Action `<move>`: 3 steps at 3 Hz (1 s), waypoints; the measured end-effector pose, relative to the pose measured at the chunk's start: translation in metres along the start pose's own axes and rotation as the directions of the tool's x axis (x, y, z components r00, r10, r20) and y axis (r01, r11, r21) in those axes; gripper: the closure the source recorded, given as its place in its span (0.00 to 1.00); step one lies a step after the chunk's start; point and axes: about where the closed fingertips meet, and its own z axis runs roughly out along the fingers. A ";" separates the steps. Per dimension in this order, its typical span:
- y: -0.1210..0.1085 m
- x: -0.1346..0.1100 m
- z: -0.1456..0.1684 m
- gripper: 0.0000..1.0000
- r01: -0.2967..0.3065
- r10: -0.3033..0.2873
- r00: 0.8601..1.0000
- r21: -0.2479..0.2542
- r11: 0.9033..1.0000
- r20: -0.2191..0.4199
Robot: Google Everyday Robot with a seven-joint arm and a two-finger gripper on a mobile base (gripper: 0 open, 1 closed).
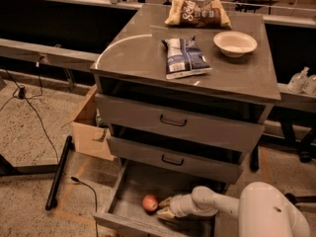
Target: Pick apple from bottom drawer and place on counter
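The bottom drawer stands pulled out at the foot of the grey cabinet, its plain grey floor bare but for the apple. The apple sits on that floor near the front edge, reddish with a paler patch. The gripper reaches into the drawer from the right, low over the floor and just beside the apple on its right. Its jaws stand apart, one pale tip above the other in the view, and both tips point at the fruit. The apple lies in front of the tips rather than between them, and whether they touch it cannot be made out. The white arm runs back to the rounded white robot body at the lower right.

Above the open drawer the two upper drawers, each with a dark bar handle, are shut.

On the tabletop, the counter of this cabinet, a faint pale curved streak crosses the left part. A blue and white snack bag lies flat near the middle; its print is too small to read. Behind it, at the far edge, a tan and brown snack bag bears large pale lettering that seems to begin with an S, but the word cannot be read. A cream round bowl sits upright to the right of the blue bag, apart from both bags.

A tan cardboard box stands on the floor against the cabinet's left side, its flaps open. Two pale bottles stand on a ledge at the right edge.
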 end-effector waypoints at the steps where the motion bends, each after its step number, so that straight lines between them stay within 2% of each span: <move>1: 0.001 0.001 0.000 0.42 -0.003 0.003 1.000 -0.001 1.000 0.000; 2: 0.001 0.001 -0.001 0.18 -0.005 0.005 1.000 0.005 1.000 0.001; 3: 0.002 0.000 -0.001 0.00 -0.005 0.005 1.000 0.008 1.000 0.004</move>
